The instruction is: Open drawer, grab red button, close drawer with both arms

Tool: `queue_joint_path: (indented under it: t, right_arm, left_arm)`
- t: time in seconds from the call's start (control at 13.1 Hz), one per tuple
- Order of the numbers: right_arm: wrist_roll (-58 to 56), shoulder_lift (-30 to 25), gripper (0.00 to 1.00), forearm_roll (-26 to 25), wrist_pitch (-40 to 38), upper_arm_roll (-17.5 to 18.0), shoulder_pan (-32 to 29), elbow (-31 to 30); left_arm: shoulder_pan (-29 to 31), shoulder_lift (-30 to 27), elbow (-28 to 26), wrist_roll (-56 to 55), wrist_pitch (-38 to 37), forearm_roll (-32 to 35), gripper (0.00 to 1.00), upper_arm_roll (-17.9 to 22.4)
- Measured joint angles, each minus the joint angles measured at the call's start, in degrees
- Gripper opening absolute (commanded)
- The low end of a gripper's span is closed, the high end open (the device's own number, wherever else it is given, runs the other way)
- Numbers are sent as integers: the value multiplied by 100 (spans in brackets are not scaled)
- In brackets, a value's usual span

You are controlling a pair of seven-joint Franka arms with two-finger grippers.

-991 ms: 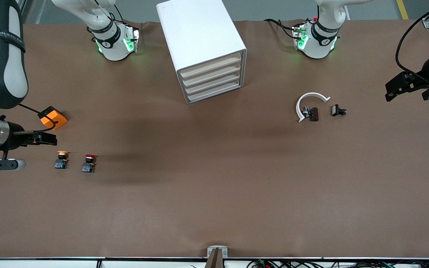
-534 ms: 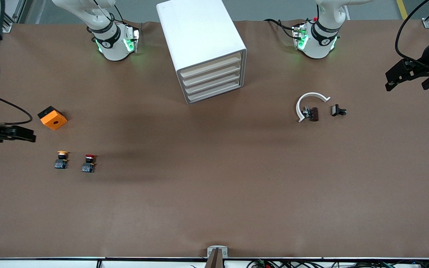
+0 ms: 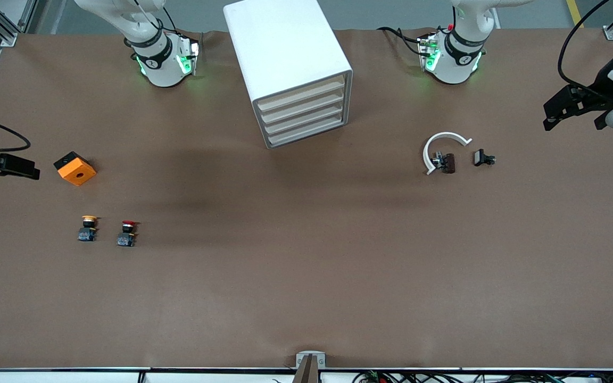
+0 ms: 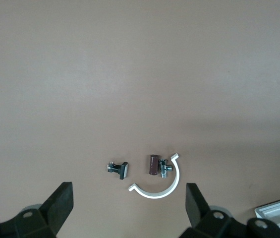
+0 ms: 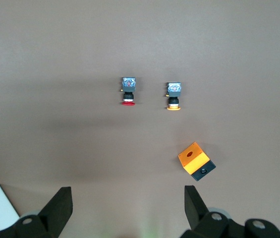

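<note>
Button untouched on surface, drawers all shut; task not yet begun.

Red-capped button is seen toward right arm's end of surface, just beside orange-yellow-capped button, both nearer to front cam than orange cube. Right gripper hangs released and empty at that end, by the cube; its spread jaws are shown in right wrist view. Left gripper hangs released and empty at left arm's end, well apart from white arc piece and small black parts. Drawer unit should be approached first: one arm likely needed to steady the cabinet while a drawer front is pulled straight out, not skewed. Red cap must be checked before grasp, given the lookalike. No writing can be read w/ certainty; arm-band lettering is too small.
</note>
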Motion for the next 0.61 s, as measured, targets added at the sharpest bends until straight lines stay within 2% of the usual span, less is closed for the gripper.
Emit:
queue_joint_path:
  t: [0.3,0.61]
  right_arm:
    - [-107,-238,100,268,-58,-41,-189,-66]
    - [-124,-943,100,393,-66,-58,-426,-664]
  left_arm:
    - [11,-20,97,26,-238,-28,100,24]
    - [10,-31,233,26,-282,-29,100,22]
